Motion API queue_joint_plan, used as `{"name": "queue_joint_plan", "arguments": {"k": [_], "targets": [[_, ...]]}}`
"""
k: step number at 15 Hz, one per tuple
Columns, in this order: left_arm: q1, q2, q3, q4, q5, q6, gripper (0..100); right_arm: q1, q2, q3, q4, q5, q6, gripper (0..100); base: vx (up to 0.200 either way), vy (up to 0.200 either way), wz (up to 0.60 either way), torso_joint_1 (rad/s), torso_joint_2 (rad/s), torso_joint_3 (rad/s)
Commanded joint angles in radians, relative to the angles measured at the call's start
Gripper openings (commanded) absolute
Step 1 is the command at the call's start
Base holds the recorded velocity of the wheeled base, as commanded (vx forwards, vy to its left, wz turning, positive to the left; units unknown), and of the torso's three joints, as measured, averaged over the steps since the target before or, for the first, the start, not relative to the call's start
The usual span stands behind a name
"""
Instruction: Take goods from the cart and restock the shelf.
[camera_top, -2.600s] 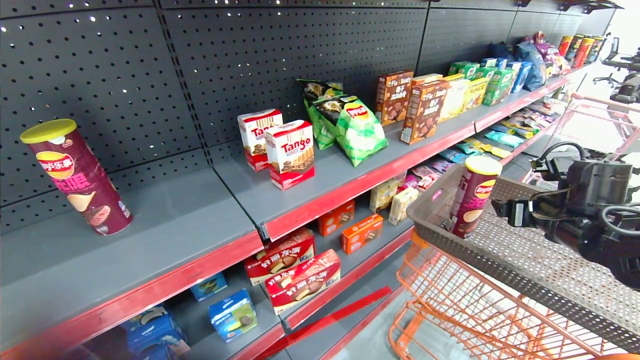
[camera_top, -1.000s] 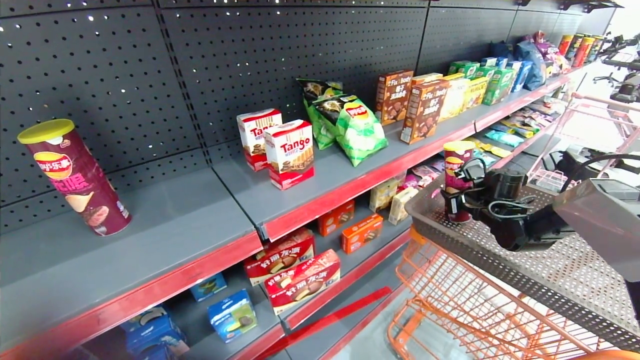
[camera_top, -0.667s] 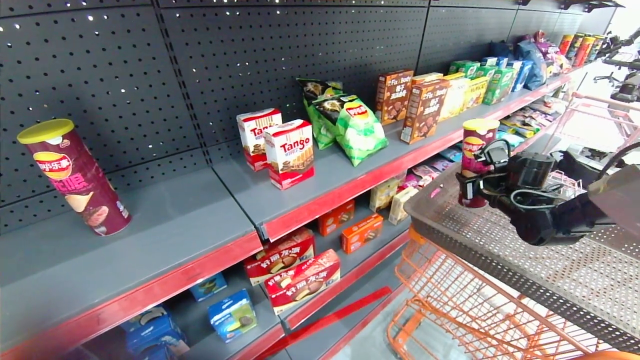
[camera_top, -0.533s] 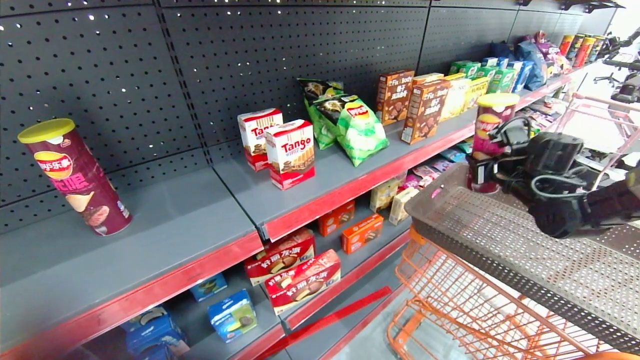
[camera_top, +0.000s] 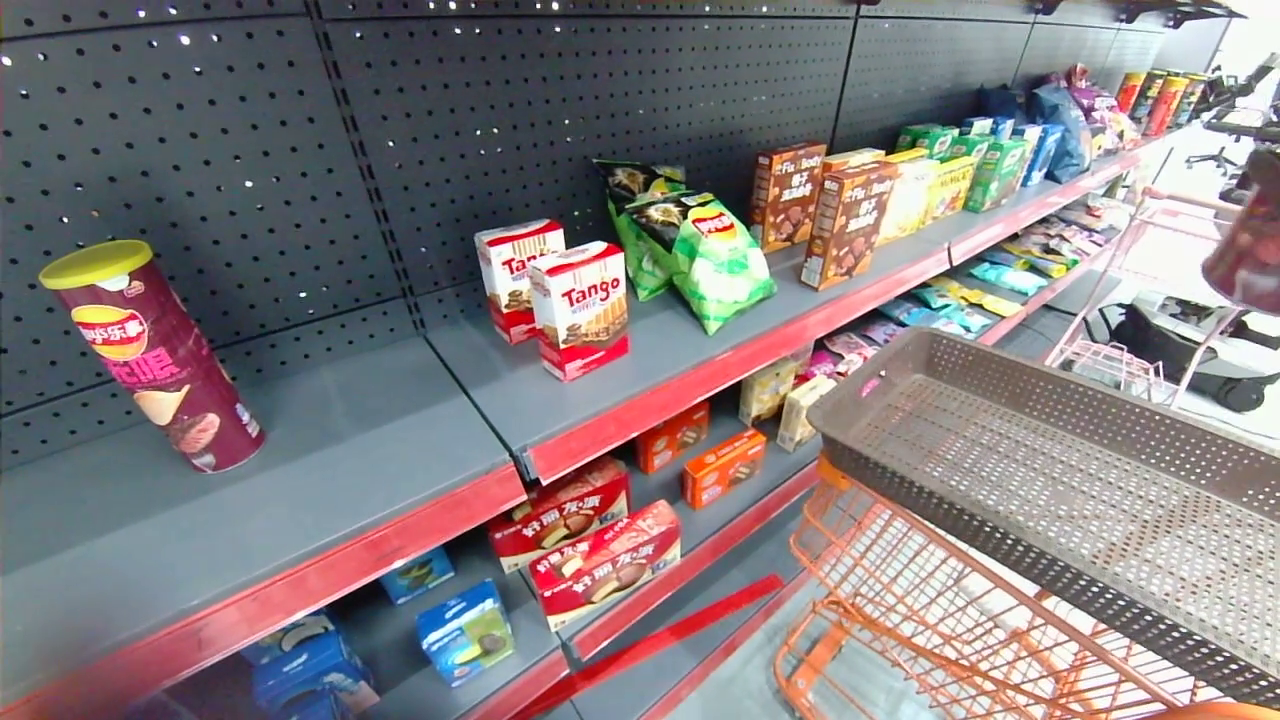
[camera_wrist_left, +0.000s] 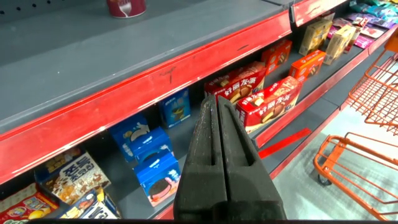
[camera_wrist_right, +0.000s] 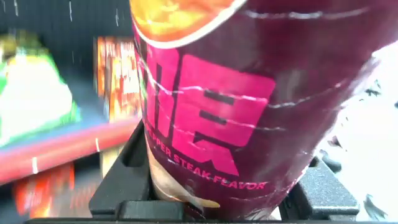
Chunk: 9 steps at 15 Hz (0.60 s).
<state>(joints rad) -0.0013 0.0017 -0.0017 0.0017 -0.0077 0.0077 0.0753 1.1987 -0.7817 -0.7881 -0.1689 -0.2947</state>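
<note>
Shelf (camera_top: 350, 430): top grey board, with a bare stretch between shelf can (camera_top: 150, 355) at far left and wafer boxes (camera_top: 580, 305). Chip bags (camera_top: 715, 260) and more boxes run on to the right.

Cart (camera_top: 900, 610): orange wire, low right. Grey tray (camera_top: 960, 495) sits on top, perforated floor showing.

Held can (camera_wrist_right: 249, 112): off the cart, up at the head view's far right edge, above the tray and well apart from the shelf. Clamped in right gripper (camera_wrist_right: 224, 202), jaws either side, seemingly low on its body. Long axis crosses the jaws, somewhat tilted.

The bare stretch lies far to the robot's left of it. Likely a long carry leftward, with the can stood upright at the end.

Left gripper (camera_wrist_left: 217, 149): fingers pressed together, nothing held, in front of the lower shelves, nearer the gap.
</note>
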Motion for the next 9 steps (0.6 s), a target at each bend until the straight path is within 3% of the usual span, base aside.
{"name": "queue_joint_plan", "arguments": {"k": [1, 3, 5, 9], "targets": [[0.0, 0.001, 0.0, 0.0, 0.0, 0.0, 0, -0.02, -0.432, 0.236, 0.268, -0.093, 0.014, 0, 0.0, 0.0, 0.0, 0.0, 0.0, 0.0], [0.0, 0.001, 0.0, 0.0, 0.0, 0.0, 0, -0.063, -0.579, 0.231, 0.544, -0.113, 0.048, 0, 0.0, 0.0, 0.0, 0.0, 0.0, 0.0], [0.0, 0.001, 0.0, 0.0, 0.0, 0.0, 0, -0.108, -0.662, 0.279, 0.621, -0.123, 0.045, 0, 0.0, 0.0, 0.0, 0.0, 0.0, 0.0], [0.0, 0.001, 0.0, 0.0, 0.0, 0.0, 0, -0.115, -0.694, 0.294, 0.642, -0.139, 0.009, 0, 0.0, 0.0, 0.0, 0.0, 0.0, 0.0]]}}
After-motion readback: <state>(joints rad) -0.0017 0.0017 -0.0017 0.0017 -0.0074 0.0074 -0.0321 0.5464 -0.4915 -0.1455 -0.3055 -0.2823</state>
